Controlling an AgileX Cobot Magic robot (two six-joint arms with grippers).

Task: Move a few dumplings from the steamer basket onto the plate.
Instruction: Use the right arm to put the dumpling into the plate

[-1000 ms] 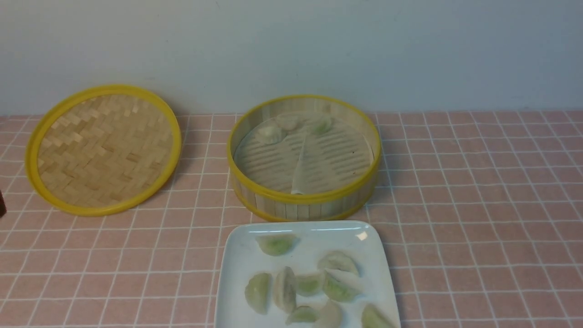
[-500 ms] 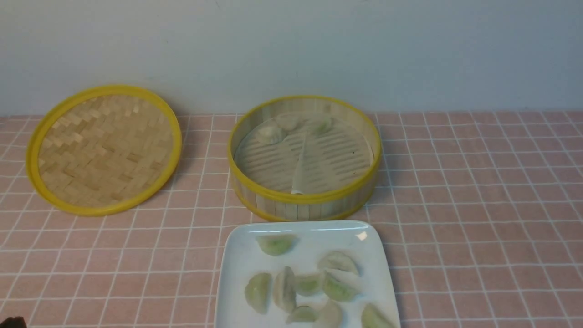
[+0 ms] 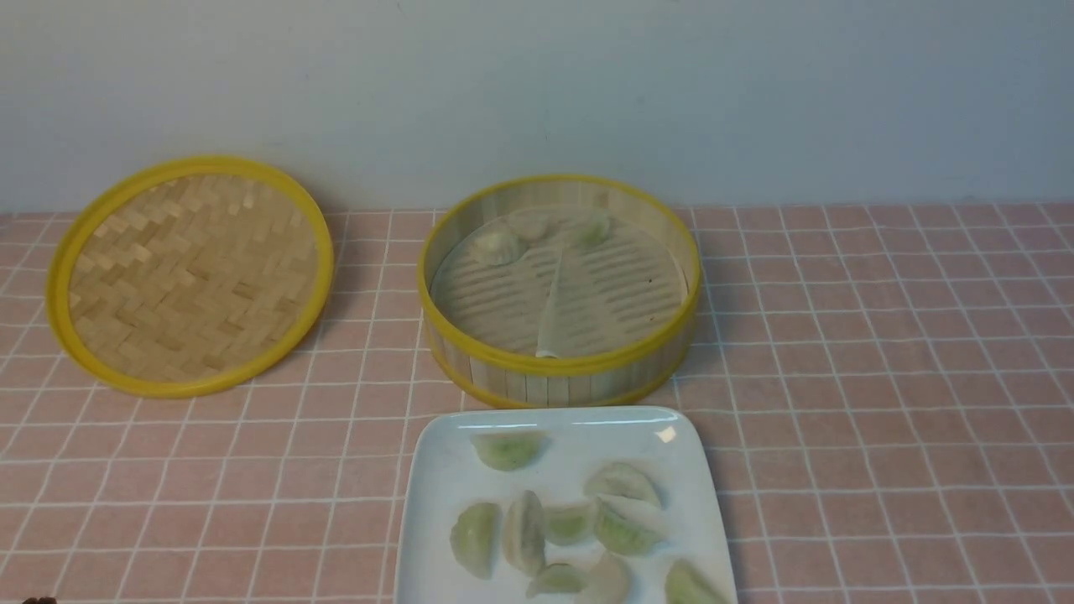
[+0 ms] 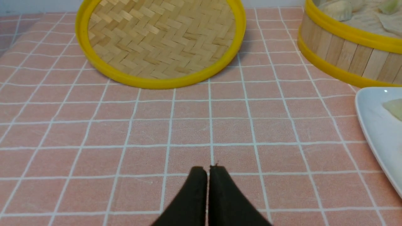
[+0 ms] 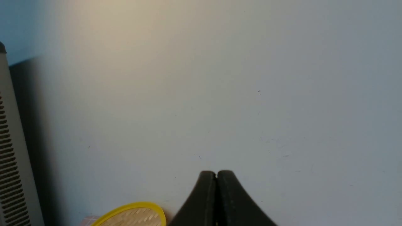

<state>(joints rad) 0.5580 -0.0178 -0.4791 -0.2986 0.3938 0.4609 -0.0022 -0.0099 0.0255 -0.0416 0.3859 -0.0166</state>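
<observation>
The steamer basket stands at the table's middle back with three dumplings along its far wall. It also shows in the left wrist view. The white plate lies just in front of it and holds several dumplings. Its edge shows in the left wrist view. My left gripper is shut and empty, low over the tablecloth at the front left, well left of the plate. Only a dark speck of it shows in the front view. My right gripper is shut and empty, facing the wall.
The flat woven lid with a yellow rim lies at the back left, also seen in the left wrist view and at the right wrist view's edge. A grey slatted device stands by the wall. Pink checked cloth covers the table.
The dark tip of my left gripper has dropped from the left edge to the front view's bottom left corner. The basket, plate and dumplings have not moved.
</observation>
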